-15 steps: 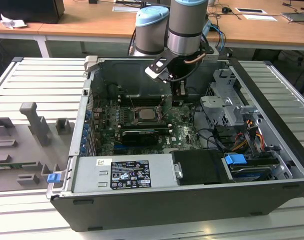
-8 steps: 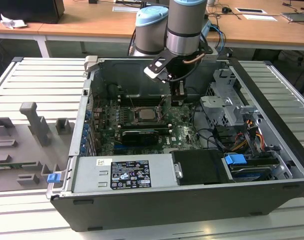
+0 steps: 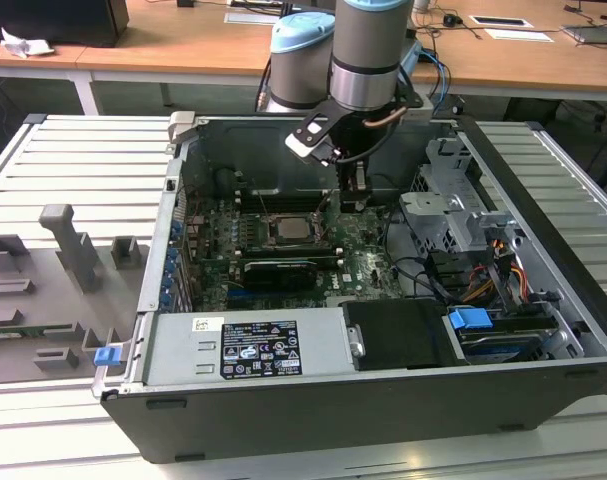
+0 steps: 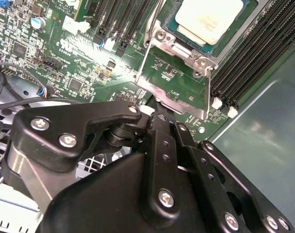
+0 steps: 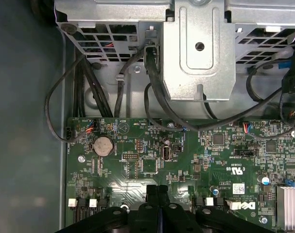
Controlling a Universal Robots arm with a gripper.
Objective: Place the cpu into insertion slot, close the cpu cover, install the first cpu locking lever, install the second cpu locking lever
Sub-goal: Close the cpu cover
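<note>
Silver-grey cpu (image 4: 209,19) lies just beyond the hand (image 5: 157,188), which is pressed together.

The arm (image 3: 364,60) is grey and round with light blue caps (image 3: 301,35); its black fingers (image 4: 162,141) have silver screws (image 4: 165,198).

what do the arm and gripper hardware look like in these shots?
Arm: grey cylindrical link with pale blue joint caps. A black wrist bracket carries a small white module and a looped copper-coloured cable. Gripper: matte black linkage bars pinned with silver screws.
</note>
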